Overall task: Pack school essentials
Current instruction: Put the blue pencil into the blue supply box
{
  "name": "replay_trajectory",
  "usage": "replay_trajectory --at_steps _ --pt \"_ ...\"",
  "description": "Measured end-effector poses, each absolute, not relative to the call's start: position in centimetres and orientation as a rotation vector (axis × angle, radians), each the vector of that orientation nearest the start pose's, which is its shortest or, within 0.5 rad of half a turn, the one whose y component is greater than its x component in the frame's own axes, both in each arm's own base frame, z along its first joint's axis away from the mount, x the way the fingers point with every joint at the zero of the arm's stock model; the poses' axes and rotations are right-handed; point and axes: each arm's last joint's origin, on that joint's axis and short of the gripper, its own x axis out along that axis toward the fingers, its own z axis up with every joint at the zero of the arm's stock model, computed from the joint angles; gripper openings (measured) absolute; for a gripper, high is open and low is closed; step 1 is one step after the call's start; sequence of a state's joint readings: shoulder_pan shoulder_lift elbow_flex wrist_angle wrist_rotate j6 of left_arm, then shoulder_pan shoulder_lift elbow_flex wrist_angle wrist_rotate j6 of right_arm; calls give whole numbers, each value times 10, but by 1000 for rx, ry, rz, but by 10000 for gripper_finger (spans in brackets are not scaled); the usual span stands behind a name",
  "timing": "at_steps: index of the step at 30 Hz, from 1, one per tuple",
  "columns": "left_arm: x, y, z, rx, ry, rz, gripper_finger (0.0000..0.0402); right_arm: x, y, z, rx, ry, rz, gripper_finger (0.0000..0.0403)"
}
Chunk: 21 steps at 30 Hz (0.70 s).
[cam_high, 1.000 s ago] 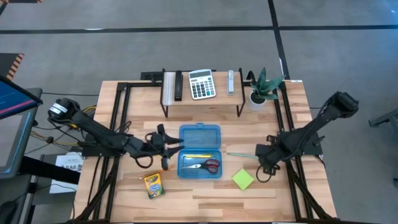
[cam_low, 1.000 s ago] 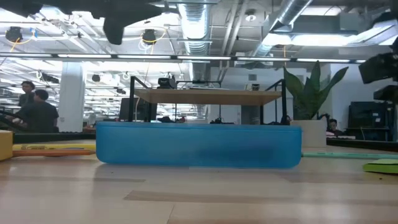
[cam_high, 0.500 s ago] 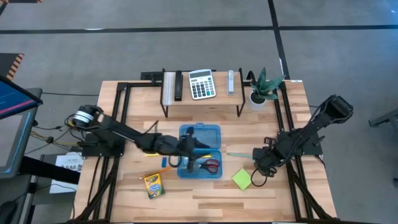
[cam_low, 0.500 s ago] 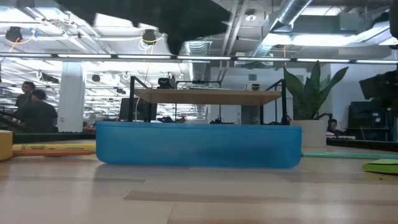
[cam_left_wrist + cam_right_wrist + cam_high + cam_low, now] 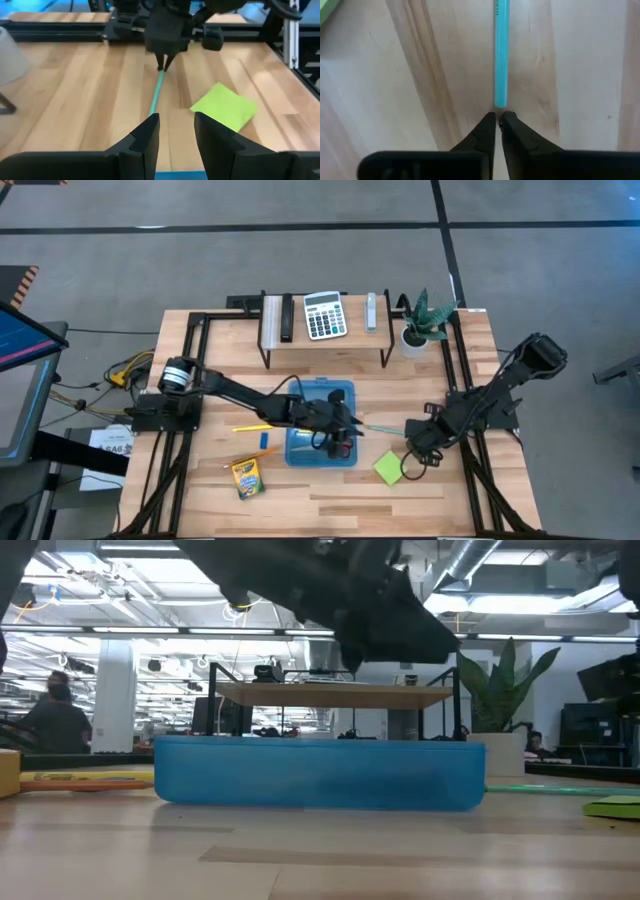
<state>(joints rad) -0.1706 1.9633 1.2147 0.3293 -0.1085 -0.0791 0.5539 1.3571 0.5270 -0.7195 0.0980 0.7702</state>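
The open blue box [image 5: 300, 442] sits mid-table with red-handled scissors [image 5: 343, 448] inside. My left gripper [image 5: 176, 125] hovers open above the box's right part, nothing between its fingers. Right of the box the thin green pen [image 5: 385, 429] lies flat on the table. My right gripper [image 5: 497, 116] points down at the pen's right end, shut. A lime-green sticky-note pad [image 5: 391, 468] lies near the pen. Left of the box lie a yellow pencil [image 5: 252, 427], a blue eraser [image 5: 263, 440] and the crayon box [image 5: 246, 476]. My right gripper comes from above, pointing down, and its fingertips [image 5: 161, 64] meet at the pen's right end [image 5: 500, 102]. Only the very end reaches between the fingers' free ends. The pen lies flat on the table along its whole length.
A raised shelf [image 5: 325, 340] at the far edge carries a calculator [image 5: 324, 315] and bar-shaped items. A potted plant [image 5: 420, 325] stands to its right. Bare wood lies along the near edge. People show in the room behind.
My left gripper has swung from beside the box's left side toward the table's right, coming over the box and sinking a little. My right gripper has edged slightly toward the pen's end.
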Motion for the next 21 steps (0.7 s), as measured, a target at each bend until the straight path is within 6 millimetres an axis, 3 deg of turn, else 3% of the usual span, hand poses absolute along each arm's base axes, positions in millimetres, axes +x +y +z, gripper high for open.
replay_trajectory --at_steps 6,21 --pt "427 -69 182 -12 441 -41 112 152 88 125 130 1484 -224 6" --pt "427 -68 180 -8 464 -36 112 147 81 147 179 1304 -272 2"
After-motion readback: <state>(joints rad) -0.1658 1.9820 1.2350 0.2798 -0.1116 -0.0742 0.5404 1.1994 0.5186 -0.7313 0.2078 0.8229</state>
